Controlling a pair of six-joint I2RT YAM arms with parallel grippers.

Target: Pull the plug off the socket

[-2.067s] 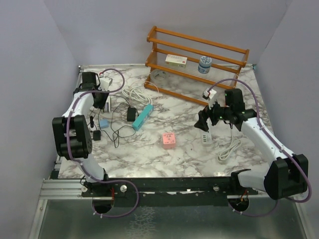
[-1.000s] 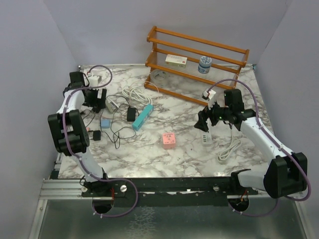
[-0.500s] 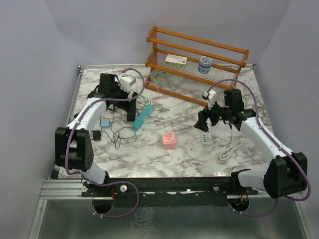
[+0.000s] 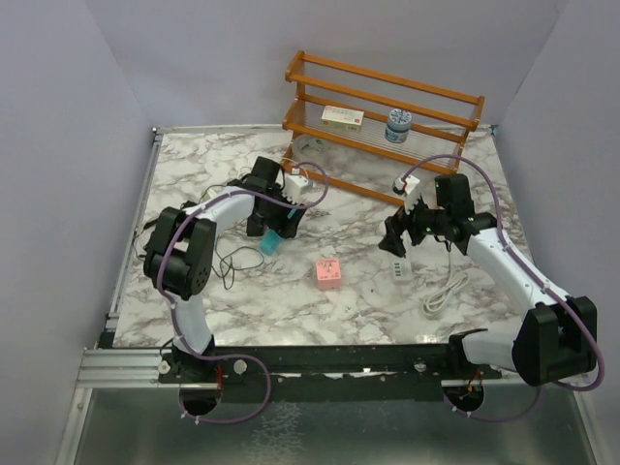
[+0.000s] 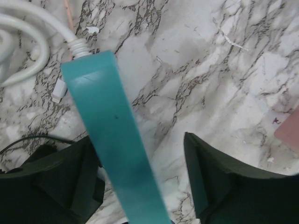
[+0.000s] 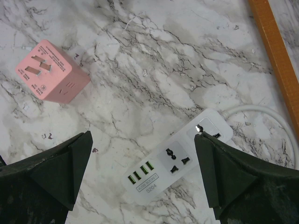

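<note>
Top external, seemingly marble table [image 4: 291, 295], lilac walls [image 4: 194, 58]

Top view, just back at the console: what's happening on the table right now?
The left gripper is down over the teal power strip, with its jaws open on either side of it and not clamped. The right gripper hangs open above the white power strip, with the pink adapter lying nearby. Neither gripper holds anything.

Two power strips [image 4: 274, 232], one pink adapter [image 4: 327, 273], one rack [image 4: 383, 97]
</note>
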